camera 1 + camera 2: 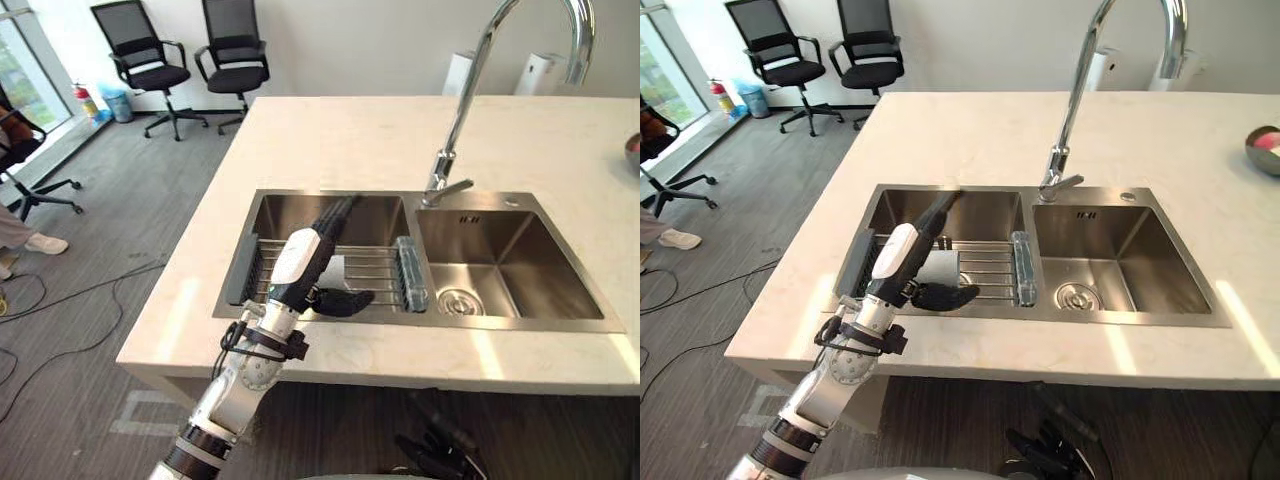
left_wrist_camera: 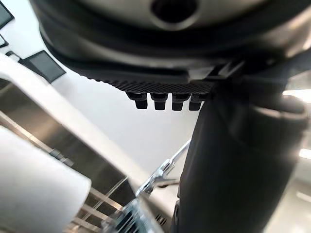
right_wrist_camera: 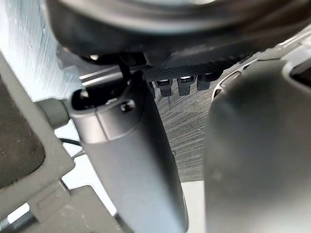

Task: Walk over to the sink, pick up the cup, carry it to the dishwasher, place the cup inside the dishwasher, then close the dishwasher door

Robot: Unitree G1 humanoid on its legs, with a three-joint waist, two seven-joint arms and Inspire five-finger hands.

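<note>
At the far left, a person's white shoe [image 1: 47,243] rests on the grey floor [image 1: 120,220], and 2 black office chairs [image 1: 150,60] stand by the back wall. To the right of them stands a pale stone counter [image 1: 350,140] with a steel sink [image 1: 520,322] of 2 basins set into it.

A wire rack [image 1: 375,265] spans the left basin [image 1: 300,215], with a clear ribbed end piece [image 1: 410,272] on its right side. The cup [image 1: 938,268] sits on this rack. It is plain white with a smooth, rounded side and bears no pattern. Whether it is upright or lying down cannot be told.

The left hand [image 1: 305,255] is held above this basin with its fingers [image 1: 340,210] held straight, pointing toward the back of the counter. Its dark thumb [image 1: 345,300] juts out toward the right, in front of the cup. The hand is spread, not closed round anything. In the left wrist view the cup is beside the hand, with bare steel showing between it and the fingertips.

Further right, a tall curved faucet [image 1: 470,100] rises behind the divider. The right basin [image 1: 520,260] has a round drain [image 1: 460,300]. A dark bowl [image 1: 1265,150] sits at the counter's right edge.

Below the counter's front edge, the right hand [image 1: 435,445] hangs with loose, relaxed fingers, holding nothing.
</note>
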